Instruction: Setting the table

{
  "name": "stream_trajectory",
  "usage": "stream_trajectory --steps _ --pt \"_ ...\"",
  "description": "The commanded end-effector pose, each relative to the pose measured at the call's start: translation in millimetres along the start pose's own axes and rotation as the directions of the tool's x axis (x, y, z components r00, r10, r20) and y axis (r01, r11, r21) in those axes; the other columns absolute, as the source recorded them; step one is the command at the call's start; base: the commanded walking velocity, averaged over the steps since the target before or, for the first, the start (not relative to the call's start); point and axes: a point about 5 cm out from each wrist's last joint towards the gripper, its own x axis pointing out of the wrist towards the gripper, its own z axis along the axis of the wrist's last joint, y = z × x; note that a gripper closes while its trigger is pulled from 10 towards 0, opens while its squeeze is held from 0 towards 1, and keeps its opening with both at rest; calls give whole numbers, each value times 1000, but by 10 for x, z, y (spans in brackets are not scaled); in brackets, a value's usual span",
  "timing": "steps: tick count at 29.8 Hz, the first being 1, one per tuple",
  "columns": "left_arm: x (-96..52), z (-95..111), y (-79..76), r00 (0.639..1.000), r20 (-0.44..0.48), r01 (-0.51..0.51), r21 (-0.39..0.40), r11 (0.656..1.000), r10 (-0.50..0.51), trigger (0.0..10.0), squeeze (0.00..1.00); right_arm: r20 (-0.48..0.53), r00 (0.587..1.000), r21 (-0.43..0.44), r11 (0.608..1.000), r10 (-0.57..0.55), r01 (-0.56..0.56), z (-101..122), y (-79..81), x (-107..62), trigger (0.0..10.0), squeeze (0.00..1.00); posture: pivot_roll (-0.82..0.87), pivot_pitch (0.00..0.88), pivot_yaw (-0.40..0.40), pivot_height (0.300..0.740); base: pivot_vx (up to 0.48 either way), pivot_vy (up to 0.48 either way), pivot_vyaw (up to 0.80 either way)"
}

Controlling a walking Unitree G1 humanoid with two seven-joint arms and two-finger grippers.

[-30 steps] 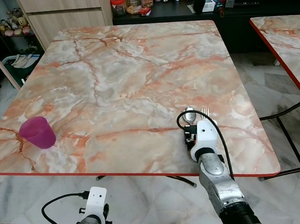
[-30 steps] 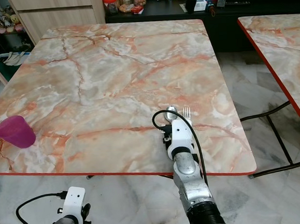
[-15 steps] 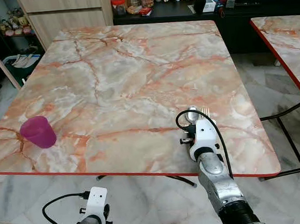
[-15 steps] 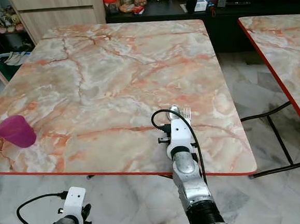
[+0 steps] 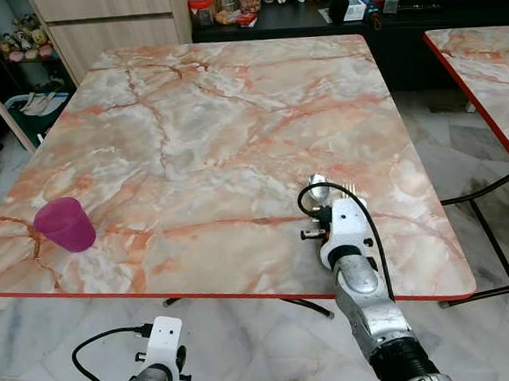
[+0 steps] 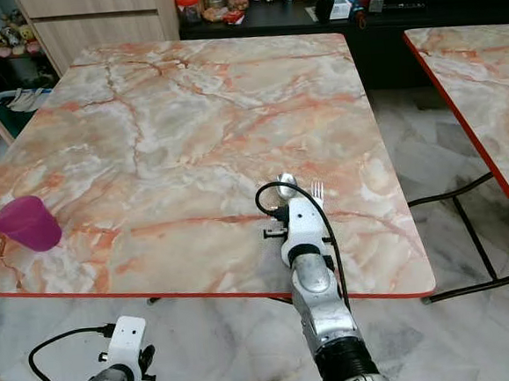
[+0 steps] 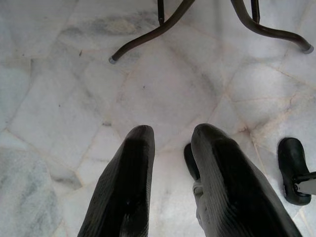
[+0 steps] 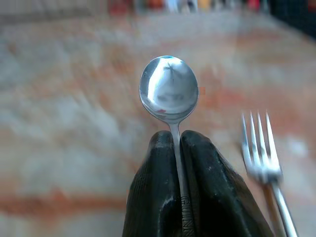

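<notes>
Near the front right of the worktop (image 5: 231, 113), your right pincer (image 8: 178, 148) has its two black fingers pressed tight on the thin neck of a spoon (image 8: 169, 89), just below the bowl, which points away from you above the marble. A fork (image 8: 261, 153) lies just to the right of the spoon, tines pointing to the far side; from the head view both sit close together beyond the wrist. Expect the spoon to be light, rigid and slick: polished metal on rubber can twist or slide, and a grip this near the bowl leaves the hidden handle free to swing. If you regrip, take it around the middle of the handle, and set it down flat rather than dropping it, since it will skate on this surface. The fork should handle the same way; lift it by the handle, not the tines. The marble-patterned top looks hard, glossy and level, edged in red, so nothing will stop a piece that slips. A pink cup (image 5: 63, 225) stands upright well apart at the near left edge. Your left pincer (image 7: 168, 163) hangs low over the pale tiled floor with its fingers a little apart and nothing between them. Beyond the worktop stand a dark sideboard with jars and small figures, and a second similar worktop (image 5: 483, 67) to the right.
</notes>
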Motion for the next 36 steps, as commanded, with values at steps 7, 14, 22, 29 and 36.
stream_trajectory --steps 7,14,22,29,36 --pt "-9 -49 31 999 -30 -15 21 1000 16 10000 0 239 971 -31 999 27 -20 465 39 58 10000 0 -11 91 2 740 0 -48 0" --pt "-21 -91 38 999 -41 -31 24 999 32 10000 0 260 964 -36 998 55 -47 507 45 69 10000 0 -10 77 -7 740 0 -202 0" --pt "-32 -125 48 998 -52 -40 22 999 41 10000 0 256 965 -37 998 53 -45 489 43 62 10000 0 -14 65 -11 740 0 -300 0" --pt "-34 -132 42 998 -53 -37 31 999 38 10000 0 248 968 -32 999 38 -31 481 16 67 10000 0 -19 55 -9 740 0 -206 0" --pt "-41 -150 60 998 -57 -39 36 999 41 10000 0 249 968 2 1000 20 -21 492 -15 79 10000 0 -18 45 -5 740 0 -480 -61"
